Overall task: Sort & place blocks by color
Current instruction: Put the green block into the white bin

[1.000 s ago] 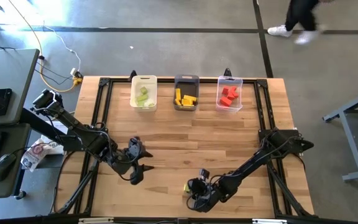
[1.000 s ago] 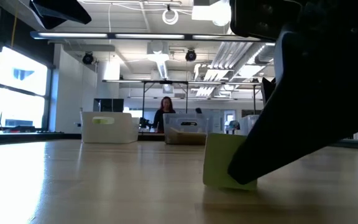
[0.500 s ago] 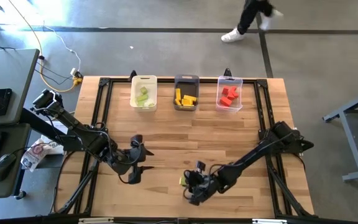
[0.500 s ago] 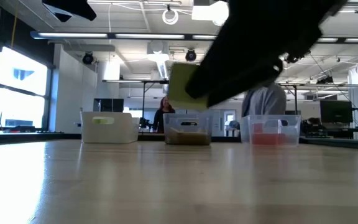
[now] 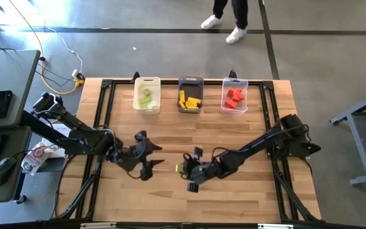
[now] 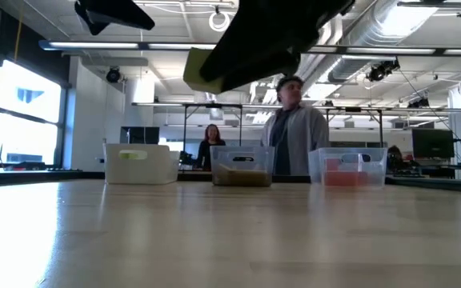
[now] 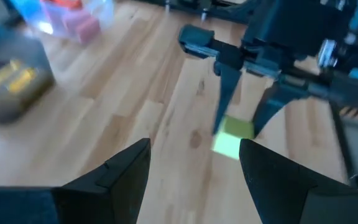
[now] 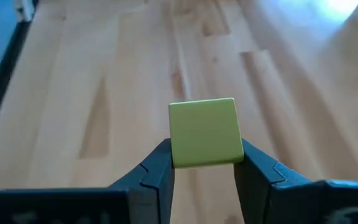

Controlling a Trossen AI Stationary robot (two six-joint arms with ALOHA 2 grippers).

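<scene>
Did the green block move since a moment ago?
Yes. The green block, held in the right gripper, rose off the table and moved toward the white bin.

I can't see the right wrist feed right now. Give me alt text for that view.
The right gripper holds a light green block clamped between its two dark fingers, raised above the bare wooden table. The block's flat face is toward the camera. No bins or other blocks show in this view.

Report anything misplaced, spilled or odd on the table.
Nothing stands out. The white bin holds green blocks, the dark grey bin yellow, the clear bin red. The right pincer holds a light green block above the table.
</scene>
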